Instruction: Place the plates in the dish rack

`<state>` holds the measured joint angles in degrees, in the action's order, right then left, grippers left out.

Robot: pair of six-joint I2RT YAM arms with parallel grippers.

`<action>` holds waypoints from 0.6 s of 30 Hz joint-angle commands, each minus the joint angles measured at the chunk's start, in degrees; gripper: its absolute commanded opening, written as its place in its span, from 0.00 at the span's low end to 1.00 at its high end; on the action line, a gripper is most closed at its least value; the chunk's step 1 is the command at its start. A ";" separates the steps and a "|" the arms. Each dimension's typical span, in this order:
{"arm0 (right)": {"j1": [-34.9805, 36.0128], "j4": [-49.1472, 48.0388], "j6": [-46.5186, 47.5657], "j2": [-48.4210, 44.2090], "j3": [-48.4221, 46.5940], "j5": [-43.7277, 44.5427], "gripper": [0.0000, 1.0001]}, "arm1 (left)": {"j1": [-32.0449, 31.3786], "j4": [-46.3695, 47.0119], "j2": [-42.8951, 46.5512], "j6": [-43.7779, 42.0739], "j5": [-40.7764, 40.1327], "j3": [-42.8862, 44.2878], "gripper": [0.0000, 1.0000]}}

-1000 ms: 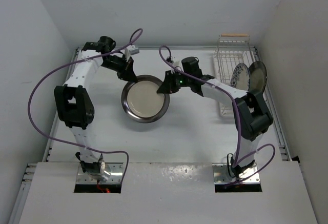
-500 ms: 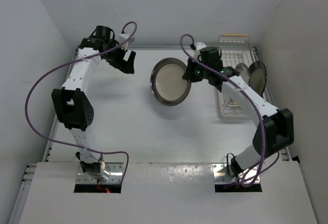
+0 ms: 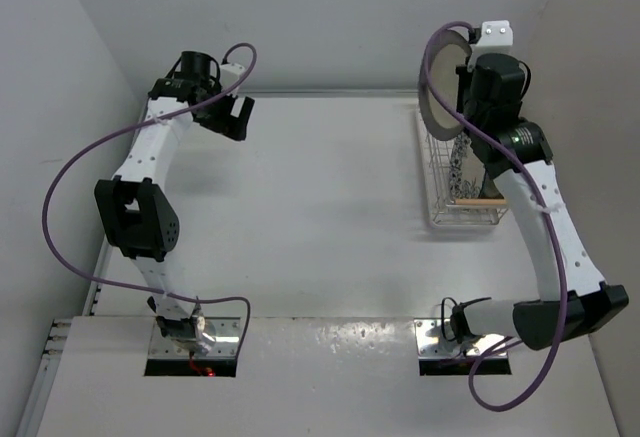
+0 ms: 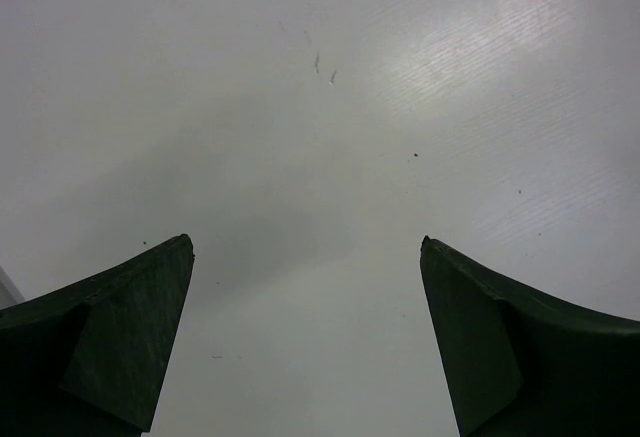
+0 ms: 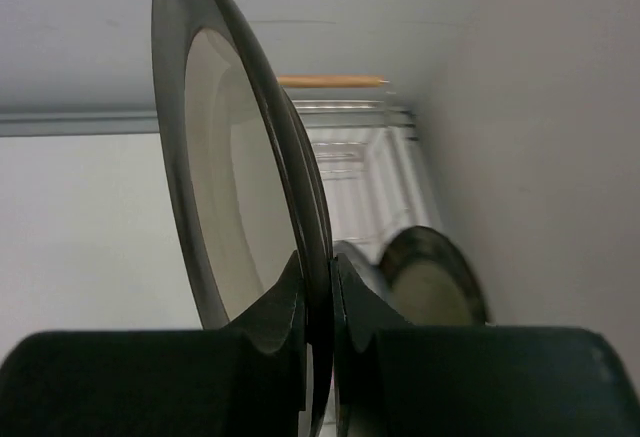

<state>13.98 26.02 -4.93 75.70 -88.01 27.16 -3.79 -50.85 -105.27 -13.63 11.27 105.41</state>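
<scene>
My right gripper (image 3: 465, 87) is shut on the rim of a plate (image 3: 443, 79) with a plain dark shiny rim and cream centre, held on edge high above the dish rack (image 3: 436, 182) at the back right. In the right wrist view the fingers (image 5: 290, 302) pinch that plate (image 5: 225, 177) from both sides. Beyond it stand the white wire rack (image 5: 365, 162), its wooden handle (image 5: 330, 81) and a dark-rimmed plate (image 5: 435, 282). A blue-and-white floral plate (image 3: 460, 162) stands in the rack. My left gripper (image 3: 235, 122) is open at the back left, over bare table (image 4: 320, 107), holding nothing.
White walls close in the table at the back and on both sides; the right wall (image 5: 540, 157) runs close beside the rack. The rack's near wooden handle (image 3: 478, 200) faces the arms. Purple cables loop off both arms.
The left gripper let go of the plate, opened and drew back to the left. The right arm carried the plate from mid-table up and right, over the rack, turning it on edge.
</scene>
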 commanded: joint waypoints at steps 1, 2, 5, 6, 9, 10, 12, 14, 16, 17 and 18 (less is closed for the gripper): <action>-0.35 -6.68 9.32 -0.91 -0.07 12.55 0.00 | 0.36 1.37 2.09 1.06 -0.02 -0.38 1.00; -0.70 -7.29 9.85 -0.82 0.46 13.35 0.00 | 0.36 1.37 2.09 1.06 -0.02 -0.38 1.00; -1.94 -7.74 10.03 -1.08 4.05 14.24 0.00 | 0.36 1.37 1.57 1.59 0.51 -0.38 1.00; -2.37 -7.91 9.16 -1.08 4.85 14.07 0.00 | 0.36 1.37 1.56 1.59 0.51 -0.90 1.00; -3.16 -6.95 6.87 -1.35 9.15 12.75 0.00 | 0.36 1.37 1.56 1.59 0.51 -0.90 1.00; -3.43 -6.51 5.38 -1.52 9.60 11.53 0.00 | 0.36 1.37 1.56 1.59 0.51 -1.60 1.00; -3.61 -6.59 3.09 -1.70 12.40 10.99 0.00 | 0.36 1.37 1.56 1.59 0.51 -1.61 1.00; -3.78 -6.60 2.03 -1.87 13.82 10.99 0.00 | 0.36 1.37 1.56 1.59 0.51 -2.13 1.00; -3.96 -6.86 1.77 -1.70 16.20 11.16 0.00 | 0.36 1.37 2.09 1.59 0.51 -2.66 1.00; -4.04 -6.77 1.33 -1.26 16.98 10.90 0.00 | 0.36 1.37 2.09 1.59 0.51 -2.66 1.00; -3.96 -6.95 1.50 -1.08 18.04 10.90 0.00 | 0.36 1.37 2.09 1.59 0.51 -2.66 1.00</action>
<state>10.24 28.49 -1.13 76.07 -69.56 36.29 -3.79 -50.48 -105.27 -12.80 11.33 102.87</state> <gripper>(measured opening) 0.078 0.995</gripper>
